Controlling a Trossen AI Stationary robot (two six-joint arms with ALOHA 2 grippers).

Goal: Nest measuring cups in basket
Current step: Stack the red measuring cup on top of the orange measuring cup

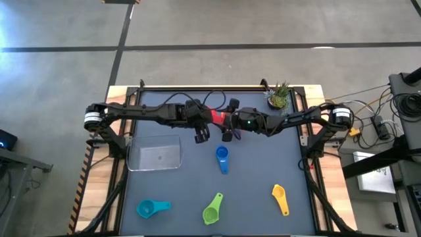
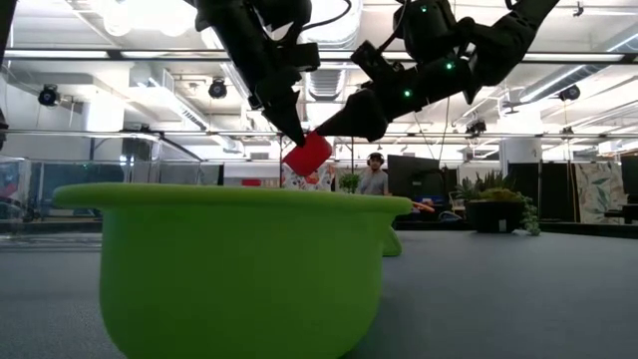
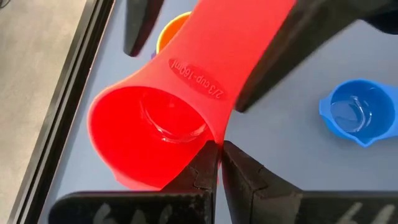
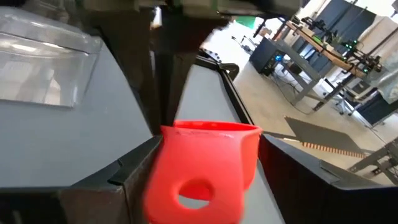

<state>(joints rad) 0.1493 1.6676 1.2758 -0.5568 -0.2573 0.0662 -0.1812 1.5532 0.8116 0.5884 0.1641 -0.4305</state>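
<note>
You have a small potted green plant (image 1: 279, 97) at the far right corner of the dark table mat (image 1: 263, 171). The mat lies on a pale wooden tabletop (image 1: 329, 191), whose boards show along both sides. Beyond the mat, a person (image 2: 375, 176) stands in the room beside dark planters (image 2: 495, 211).

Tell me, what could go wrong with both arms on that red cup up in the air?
The red cup hangs above the table between both grippers. The left gripper pinches only its thin rim, while the right gripper is still open around its handle. If the left one lets go or pulls early, it may slip and drop, perhaps onto the blue cup below, short of the basket.
</note>
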